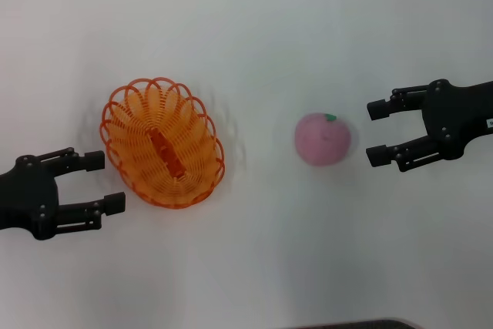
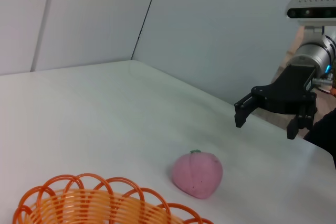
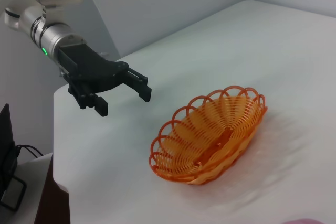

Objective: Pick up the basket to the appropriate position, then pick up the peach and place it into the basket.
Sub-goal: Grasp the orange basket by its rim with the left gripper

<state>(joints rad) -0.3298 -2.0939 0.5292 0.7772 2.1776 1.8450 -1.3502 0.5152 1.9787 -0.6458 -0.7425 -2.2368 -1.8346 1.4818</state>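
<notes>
The orange wire-loop basket sits on the white table, left of centre, with its flat orange bar along the bottom. The pink peach with a small green leaf lies right of centre, apart from the basket. My left gripper is open and empty just left of the basket's near rim, not touching it. My right gripper is open and empty just right of the peach. The left wrist view shows the basket rim, the peach and the right gripper. The right wrist view shows the basket and the left gripper.
The white table carries only the basket and the peach. Its edge shows behind the left gripper in the right wrist view. Grey walls stand behind the table.
</notes>
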